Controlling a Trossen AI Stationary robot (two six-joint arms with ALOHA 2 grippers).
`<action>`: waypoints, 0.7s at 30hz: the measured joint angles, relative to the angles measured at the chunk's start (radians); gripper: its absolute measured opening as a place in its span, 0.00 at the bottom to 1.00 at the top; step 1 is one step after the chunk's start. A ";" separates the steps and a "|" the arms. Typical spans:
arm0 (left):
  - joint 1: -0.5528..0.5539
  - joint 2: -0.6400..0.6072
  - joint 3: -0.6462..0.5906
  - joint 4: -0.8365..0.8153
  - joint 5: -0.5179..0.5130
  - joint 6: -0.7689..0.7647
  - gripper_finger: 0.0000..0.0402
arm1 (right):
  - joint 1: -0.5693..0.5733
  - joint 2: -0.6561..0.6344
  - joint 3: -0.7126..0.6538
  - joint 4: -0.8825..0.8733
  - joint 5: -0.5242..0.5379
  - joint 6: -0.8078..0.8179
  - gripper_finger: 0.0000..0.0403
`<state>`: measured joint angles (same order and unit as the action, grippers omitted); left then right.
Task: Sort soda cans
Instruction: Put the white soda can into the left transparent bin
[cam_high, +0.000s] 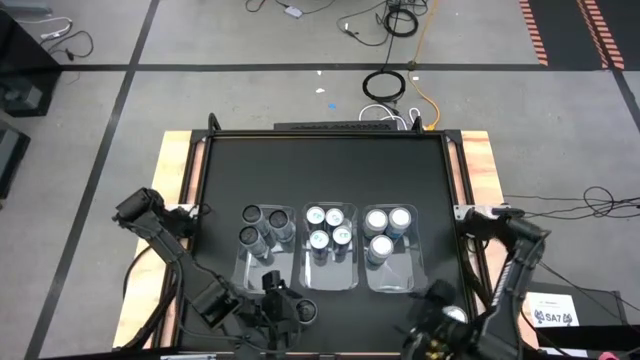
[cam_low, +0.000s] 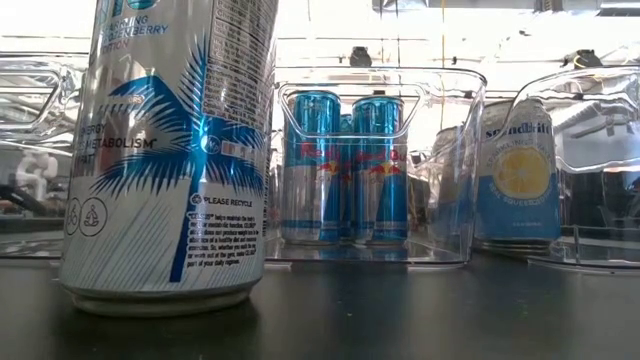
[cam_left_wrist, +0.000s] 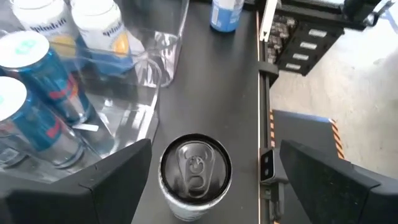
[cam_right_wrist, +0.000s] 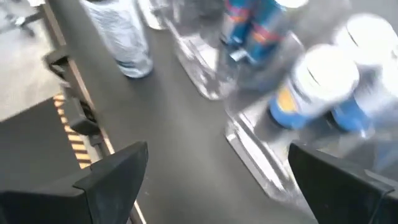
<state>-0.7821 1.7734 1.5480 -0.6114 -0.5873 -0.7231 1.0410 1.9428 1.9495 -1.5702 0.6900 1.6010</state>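
One loose can (cam_left_wrist: 195, 176) stands upright on the table's near edge, just outside the left bin (cam_high: 268, 262), directly under the left gripper (cam_left_wrist: 211, 180), whose wide fingers hover above it, while the right gripper (cam_right_wrist: 217, 180), also wide, waits near-right.

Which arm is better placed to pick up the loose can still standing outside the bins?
Left. The left gripper is open with the loose can upright below its fingers. The right gripper, also open, faces the bin of blue-and-yellow cans, farther from it.
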 joint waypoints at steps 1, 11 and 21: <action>0.006 0.008 0.005 -0.004 0.013 0.001 0.91 | 0.015 -0.025 -0.053 0.006 0.000 0.055 0.95; 0.058 0.070 0.013 0.000 0.121 -0.004 0.91 | 0.092 -0.218 -0.379 0.207 0.076 0.241 0.95; 0.098 0.089 0.013 -0.009 0.134 -0.004 0.91 | 0.091 -0.231 -0.402 0.230 0.072 0.190 0.95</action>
<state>-0.6841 1.8626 1.5608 -0.6206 -0.4534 -0.7273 1.1324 1.7119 1.5471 -1.3403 0.7624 1.7914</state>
